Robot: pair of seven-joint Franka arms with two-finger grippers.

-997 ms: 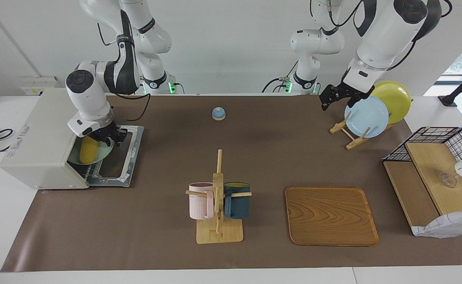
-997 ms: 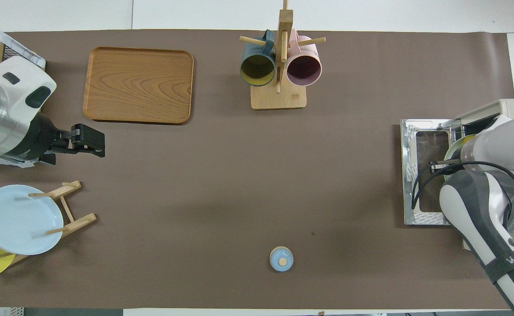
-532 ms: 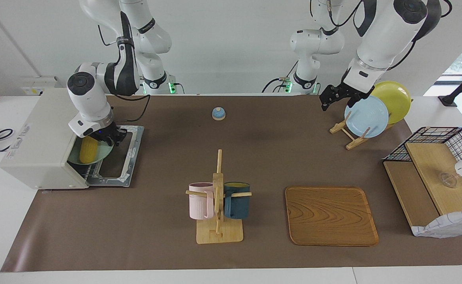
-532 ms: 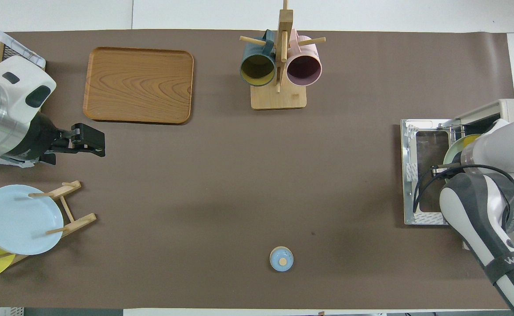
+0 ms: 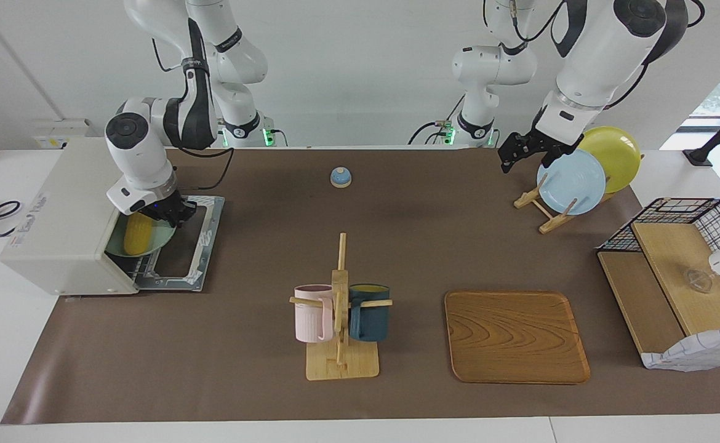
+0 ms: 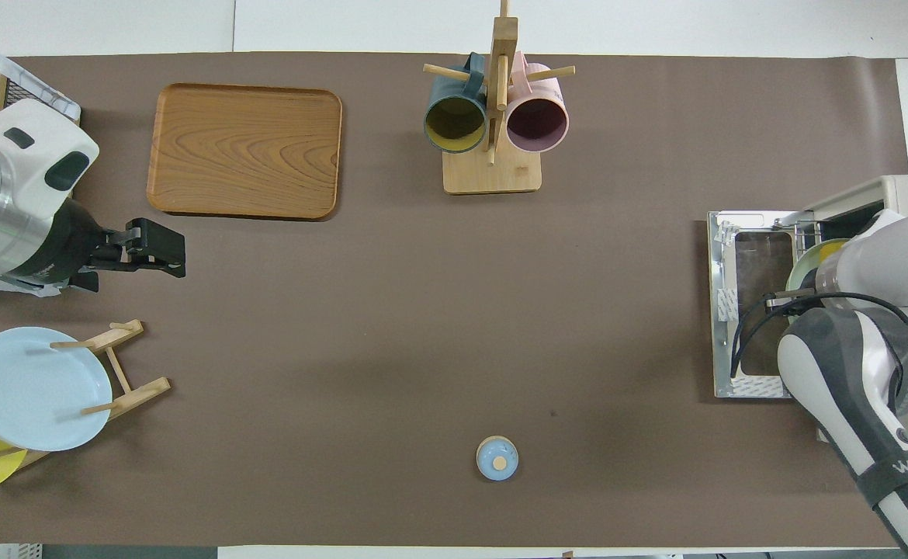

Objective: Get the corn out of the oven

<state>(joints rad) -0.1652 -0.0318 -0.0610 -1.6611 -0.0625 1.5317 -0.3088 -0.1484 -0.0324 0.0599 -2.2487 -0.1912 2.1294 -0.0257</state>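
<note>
While the corn (image 5: 136,235) lies on a pale green plate (image 5: 157,241) at the mouth of the oven (image 5: 64,221), on the rack above the dropped door (image 5: 183,246), my right gripper (image 5: 164,213) sits at the cob's end nearer the robots, fingers pressed together on the plate's thin rim as far as I can judge; the actual contact is hidden under my wrist.

Risks: the grip is at the tapered tip, so the cob may swing or slip out when I lift. A low pull could scrape the plate along the rack or catch the oven's top edge. If the fingers closed on nothing, I lift empty.

My left gripper (image 5: 517,149) waits spread wide and empty, in the air beside the plate rack (image 5: 544,206) at the left arm's end of the table.

The facing view shows the cob, the plate and my fingers near it. The overhead view hides nearly all of that under my right arm, only a sliver of plate (image 6: 803,264) and yellow showing, but it gives the door's outline and my left gripper (image 6: 161,248) clearly.
</note>
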